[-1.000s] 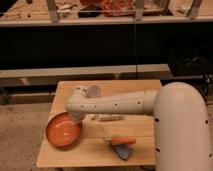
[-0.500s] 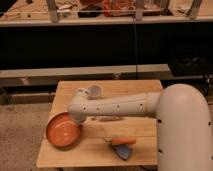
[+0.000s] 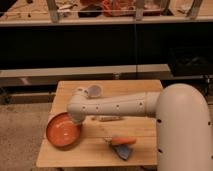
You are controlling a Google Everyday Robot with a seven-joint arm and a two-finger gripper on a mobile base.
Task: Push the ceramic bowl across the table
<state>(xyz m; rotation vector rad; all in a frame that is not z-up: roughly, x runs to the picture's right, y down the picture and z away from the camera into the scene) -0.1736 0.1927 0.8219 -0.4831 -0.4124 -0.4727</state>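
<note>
- Barely anything shifted vs 0.5 s ago: wide, shallow orange-red ceramic bowl (image 3: 62, 132) is at nearly the same spot, maybe a hair further toward the near-left corner. My white arm (image 3: 120, 104) is in abt the same pose.
- Bowl now sits at the left edge (camera's left) of the small light wooden plank-top table (image 3: 135, 87), front part. Its rim looks level w/ or just over that edge.
- My gripper (image 3: 76, 120) is low at the bowl's right rim, tucked under my wrist housing. It's hidden, but the claw is nearly closed; can't tell if it touches the rim.
- Why low & on that side: I reckon a rim-side contact shoves the bowl sideways w/o lifting.
- Arm reaches across mid-table, over a small pale stick-like item (image 3: 107, 119). Small translucent white cup (image 3: 94, 90) stands behind my wrist, apart from the bowl.
- Orange-handled tool w/ grey-blue head (image 3: 121, 144) lies near the front, apart from the bowl.
- Judgement: push prob near its end; going further left risks the bowl dropping off.
</note>
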